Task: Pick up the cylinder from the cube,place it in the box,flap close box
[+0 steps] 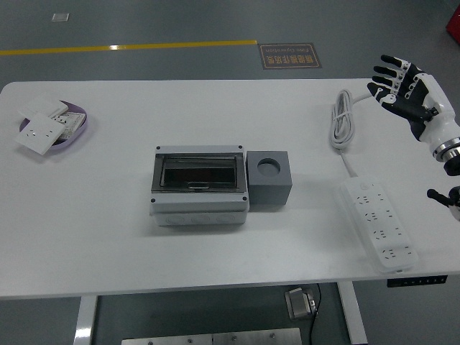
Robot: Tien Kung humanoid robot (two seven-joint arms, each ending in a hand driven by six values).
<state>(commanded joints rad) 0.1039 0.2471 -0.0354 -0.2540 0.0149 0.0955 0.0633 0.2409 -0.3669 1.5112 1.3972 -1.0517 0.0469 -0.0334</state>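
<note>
A grey cube (269, 177) with a round hole in its top stands at the table's middle, touching the right side of a grey box (200, 185). The box has a dark see-through flap lying shut over its top. I see no cylinder in the cube's hole or elsewhere. My right hand (402, 86) is raised over the table's far right edge, fingers spread, holding nothing, well away from the cube. My left arm is mostly out of view.
A white power strip (378, 223) with its coiled cable (342, 118) lies at the right. At the far left, a purple dish (75, 122) holds white wall sockets (39, 133). The white table (108, 237) ends at the bottom.
</note>
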